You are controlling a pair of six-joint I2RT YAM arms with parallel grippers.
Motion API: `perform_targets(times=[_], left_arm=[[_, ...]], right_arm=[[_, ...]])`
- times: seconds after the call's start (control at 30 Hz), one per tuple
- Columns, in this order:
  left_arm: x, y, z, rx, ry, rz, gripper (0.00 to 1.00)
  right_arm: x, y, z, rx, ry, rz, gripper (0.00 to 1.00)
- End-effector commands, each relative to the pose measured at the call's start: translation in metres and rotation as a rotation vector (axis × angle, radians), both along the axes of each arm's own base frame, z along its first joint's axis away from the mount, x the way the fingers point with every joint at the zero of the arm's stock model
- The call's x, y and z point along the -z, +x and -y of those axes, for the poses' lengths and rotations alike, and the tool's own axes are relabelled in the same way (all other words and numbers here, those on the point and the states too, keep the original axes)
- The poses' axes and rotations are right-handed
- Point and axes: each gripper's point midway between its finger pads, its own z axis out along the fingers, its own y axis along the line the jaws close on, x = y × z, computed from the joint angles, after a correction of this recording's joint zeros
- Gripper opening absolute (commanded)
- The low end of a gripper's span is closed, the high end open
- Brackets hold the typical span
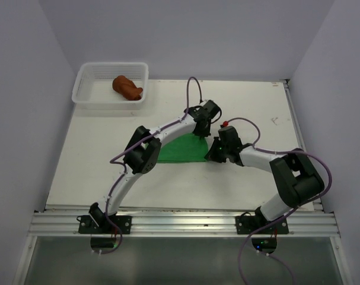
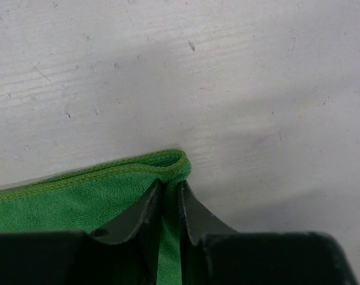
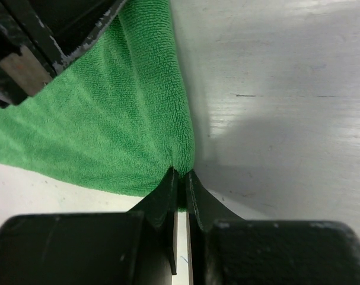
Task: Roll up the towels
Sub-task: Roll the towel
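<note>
- the green towel (image 1: 178,152) has its far corner and the ends of its right edge hidden under the arms (image 1: 168,127) in the top view;
- in the left wrist view it runs off the left edge;
- the rust-brown towel (image 1: 127,87) in the basket (image 1: 108,102) is too small to tell rolled from bunched

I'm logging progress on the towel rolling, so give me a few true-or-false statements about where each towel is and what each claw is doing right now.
1. The rust-brown towel lies inside the white basket. True.
2. The green towel is in the basket too. False: it lies on the table, between the two arms.
3. The left claw is closing on a corner of the green towel. True.
4. The right claw hangs open, clear of any cloth. False: it is shut on the green towel's edge.
</note>
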Motion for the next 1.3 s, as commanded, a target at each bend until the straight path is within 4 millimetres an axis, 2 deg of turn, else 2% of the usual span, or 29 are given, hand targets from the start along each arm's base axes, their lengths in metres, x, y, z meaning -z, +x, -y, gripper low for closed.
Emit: perform_targets(times=[0.0,0.07,0.13,0.17,0.2,0.33,0.37,0.47,0.5,0.67,0.93,1.1,1.27], left_arm=[[0.038,-0.018,-0.035,-0.012,0.15,-0.104,0.18],[0.03,-0.014,-0.026,-0.034,0.074,-0.101,0.18],[0.012,-0.007,-0.011,-0.052,-0.058,-0.083,0.17],[0.011,-0.007,-0.011,-0.061,-0.082,-0.081,0.17],[-0.009,0.002,-0.001,-0.064,-0.149,-0.033,0.17],[-0.038,0.016,0.01,-0.069,-0.237,0.007,0.16],[-0.045,0.02,0.014,-0.066,-0.255,0.018,0.13],[-0.044,0.022,0.013,-0.071,-0.285,0.003,0.09],[-0.05,0.024,0.016,-0.067,-0.31,0.016,0.09],[-0.049,0.025,0.008,-0.085,-0.325,0.012,0.09],[-0.074,0.03,0.002,-0.103,-0.397,0.063,0.08],[-0.074,0.028,-0.005,-0.104,-0.409,0.062,0.08],[-0.069,0.022,-0.009,-0.099,-0.415,0.054,0.08]], right_arm=[[0.008,-0.01,0.026,0.008,-0.143,-0.021,0.0],[0.005,-0.011,0.03,0.0,-0.167,-0.015,0.0],[-0.001,-0.011,0.033,-0.004,-0.189,-0.001,0.0],[-0.003,-0.01,0.035,-0.011,-0.198,0.008,0.0],[-0.005,-0.01,0.037,-0.011,-0.208,0.015,0.0],[-0.018,-0.007,0.04,-0.025,-0.242,0.034,0.0],[-0.021,-0.007,0.04,-0.034,-0.251,0.042,0.0],[-0.029,-0.005,0.042,-0.05,-0.282,0.059,0.0],[-0.031,-0.006,0.04,-0.065,-0.292,0.066,0.0],[-0.041,-0.006,0.045,-0.086,-0.417,0.1,0.0],[-0.045,-0.012,0.048,-0.096,-0.552,0.143,0.0],[-0.047,-0.012,0.048,-0.122,-0.608,0.162,0.0],[-0.052,-0.013,0.037,-0.173,-0.644,0.22,0.0]])
